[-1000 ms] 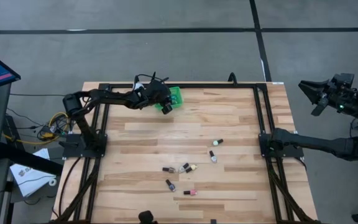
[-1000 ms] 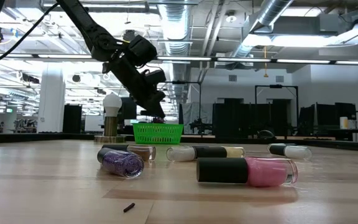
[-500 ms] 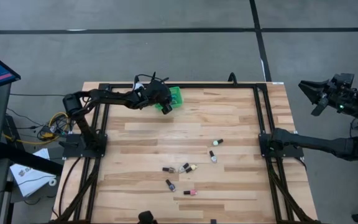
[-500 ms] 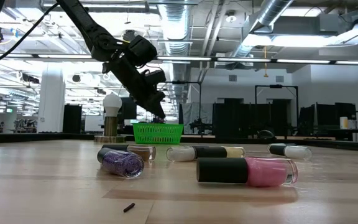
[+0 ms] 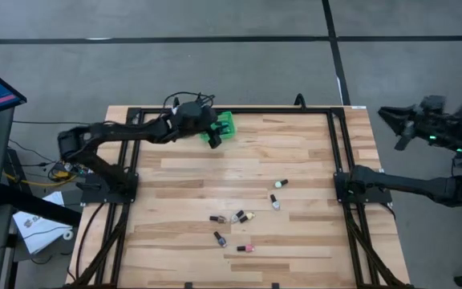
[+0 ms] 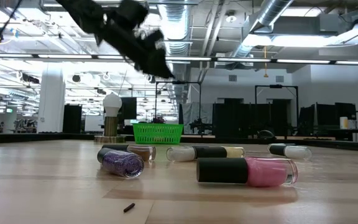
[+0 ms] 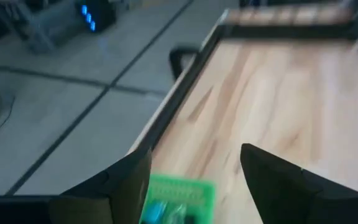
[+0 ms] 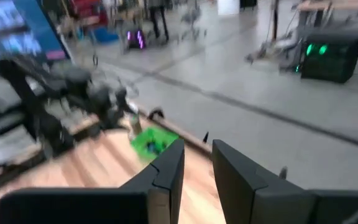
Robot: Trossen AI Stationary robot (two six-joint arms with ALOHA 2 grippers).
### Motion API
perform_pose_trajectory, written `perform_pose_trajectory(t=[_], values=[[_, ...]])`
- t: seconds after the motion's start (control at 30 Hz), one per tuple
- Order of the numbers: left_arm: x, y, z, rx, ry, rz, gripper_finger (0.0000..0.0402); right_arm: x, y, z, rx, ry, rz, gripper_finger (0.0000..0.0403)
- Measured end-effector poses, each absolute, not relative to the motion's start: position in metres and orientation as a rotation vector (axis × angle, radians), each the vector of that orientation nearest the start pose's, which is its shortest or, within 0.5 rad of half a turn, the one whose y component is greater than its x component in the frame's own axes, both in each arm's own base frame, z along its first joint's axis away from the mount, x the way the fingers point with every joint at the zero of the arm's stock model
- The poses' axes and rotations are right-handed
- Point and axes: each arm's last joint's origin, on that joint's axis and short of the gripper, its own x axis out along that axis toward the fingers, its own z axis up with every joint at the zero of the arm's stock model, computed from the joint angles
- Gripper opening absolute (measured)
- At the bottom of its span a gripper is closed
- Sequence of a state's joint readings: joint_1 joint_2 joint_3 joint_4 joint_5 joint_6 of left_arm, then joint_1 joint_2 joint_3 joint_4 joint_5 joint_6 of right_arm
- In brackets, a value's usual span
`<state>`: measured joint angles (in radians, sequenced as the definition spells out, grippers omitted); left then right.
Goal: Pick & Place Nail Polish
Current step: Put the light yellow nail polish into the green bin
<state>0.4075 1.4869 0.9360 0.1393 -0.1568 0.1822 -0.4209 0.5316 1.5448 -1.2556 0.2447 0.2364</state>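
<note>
Several nail polish bottles lie on their sides on the near half of the table: a pink one [image 5: 245, 248] [image 6: 247, 171], a purple one [image 5: 220, 238] [image 6: 122, 163], a cream one [image 5: 247, 216] [image 6: 207, 152] and others [image 5: 275, 201]. A green basket [image 5: 226, 125] [image 6: 158, 132] stands at the far edge with teal bottles in it [image 7: 157, 210]. My left gripper [image 5: 212, 135] [image 6: 166, 73] [image 7: 194, 162] is open and empty, high above the basket. My right gripper [image 5: 391, 124] [image 8: 198, 146] is nearly closed and empty, raised off the table's right side.
A white bulb-shaped thing on a round base [image 6: 111, 115] stands at the far left, beside the basket. A dark frame rail [image 5: 239, 111] runs along the far edge and down both sides. A small dark scrap [image 6: 128, 207] lies near the front edge.
My left gripper has gone up from just over the basket to well above it, and its arm has swung out toward the table's left edge. My right gripper has shifted a little toward the table.
</note>
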Motion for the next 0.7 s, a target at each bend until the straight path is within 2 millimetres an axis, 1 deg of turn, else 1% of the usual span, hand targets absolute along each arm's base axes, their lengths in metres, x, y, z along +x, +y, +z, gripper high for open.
perform_pose_trajectory(t=[0.13, 0.23, 0.33, 0.4, 0.47, 0.57, 0.7], values=[[0.288, 0.111, 0.283, 0.116, 0.346, 0.509, 0.0245, -0.003, -0.005, 0.434, 0.261, 0.300, -0.641, 0.0076], [0.277, 0.097, 0.305, 0.127, 0.266, 0.514, 0.0238, 0.031, -0.018, 0.411, 0.261, 0.438, -0.578, 0.0076], [0.263, 0.086, 0.326, 0.136, 0.188, 0.539, 0.0230, 0.066, -0.030, 0.386, 0.250, 0.552, -0.467, 0.0077], [0.254, 0.080, 0.337, 0.138, 0.147, 0.559, 0.0226, 0.085, -0.037, 0.369, 0.227, 0.626, -0.396, 0.0084], [0.245, 0.076, 0.347, 0.139, 0.106, 0.580, 0.0223, 0.098, -0.042, 0.354, 0.177, 0.700, -0.346, 0.0098], [0.234, 0.072, 0.357, 0.138, 0.067, 0.599, 0.0221, 0.112, -0.048, 0.334, 0.092, 0.793, -0.298, 0.0127], [0.224, 0.069, 0.362, 0.138, 0.065, 0.601, 0.0221, 0.137, -0.054, 0.309, 0.034, 0.835, -0.192, 0.0171]])
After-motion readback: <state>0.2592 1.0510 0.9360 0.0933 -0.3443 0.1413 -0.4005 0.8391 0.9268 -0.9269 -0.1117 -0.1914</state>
